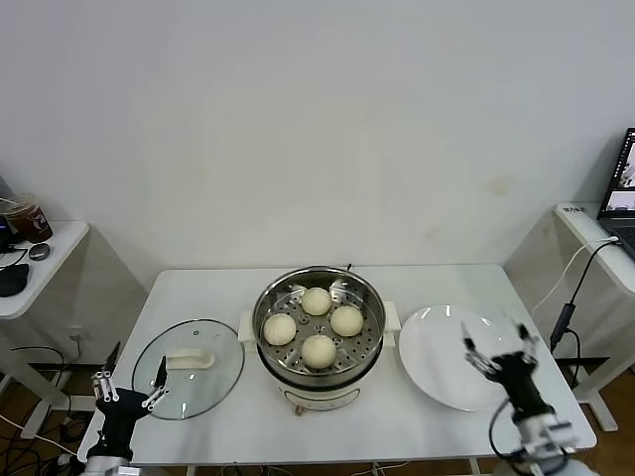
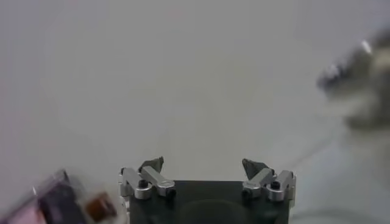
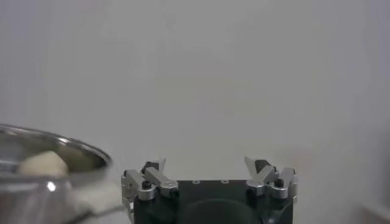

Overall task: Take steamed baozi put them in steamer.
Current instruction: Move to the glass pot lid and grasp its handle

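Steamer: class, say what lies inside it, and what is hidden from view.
Inside the steamer sit four baozi on a perforated tray. Whatever lies beneath the tray is covered and cannot be seen.

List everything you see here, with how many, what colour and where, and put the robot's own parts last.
steamed baozi: four, cream-white, inside the steamer
steamer: one, shiny steel, table centre
glass lid: one, clear with white handle, left of steamer
plate: one, white, bare, right of steamer
table: one, white
side desks: two, white, at both edges
laptop: one, far right
left gripper: open, by the lid
right gripper: open, over the plate
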Controlling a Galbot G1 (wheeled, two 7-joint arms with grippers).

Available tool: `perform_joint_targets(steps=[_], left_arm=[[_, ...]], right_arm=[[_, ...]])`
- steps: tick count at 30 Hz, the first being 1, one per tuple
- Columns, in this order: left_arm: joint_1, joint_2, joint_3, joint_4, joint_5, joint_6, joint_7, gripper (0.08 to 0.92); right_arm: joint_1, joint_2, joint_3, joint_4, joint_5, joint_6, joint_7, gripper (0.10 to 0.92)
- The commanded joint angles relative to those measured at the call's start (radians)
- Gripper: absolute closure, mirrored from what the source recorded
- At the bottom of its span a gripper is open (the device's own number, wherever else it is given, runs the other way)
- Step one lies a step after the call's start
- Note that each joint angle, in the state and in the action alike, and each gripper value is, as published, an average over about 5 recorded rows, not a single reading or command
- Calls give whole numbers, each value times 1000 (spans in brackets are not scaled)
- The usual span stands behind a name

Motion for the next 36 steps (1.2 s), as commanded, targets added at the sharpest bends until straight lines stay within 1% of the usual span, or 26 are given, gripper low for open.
perform_joint_targets(steps=[1, 7, 17, 26, 31, 36], left_arm=[[-128, 112, 39, 300, 745, -40, -104, 177], [-225, 141, 72, 368, 752, -41, -72, 177], [-343, 160, 102, 432, 751, -47, -61, 177], [-439, 153, 135, 503, 755, -51, -50, 177], [-502, 148, 144, 586, 754, -55, -46, 177], [-516, 148, 145, 608, 753, -62, -43, 177]], right_arm=[[-143, 119, 176, 69, 39, 9, 6, 203], [-144, 128, 167, 71, 37, 7, 9, 203], [-145, 136, 150, 75, 33, -1, 6, 203], [-148, 148, 126, 84, 14, -17, 4, 203], [-151, 150, 115, 82, 4, -18, 0, 203], [-152, 150, 105, 82, -2, -21, -3, 203]])
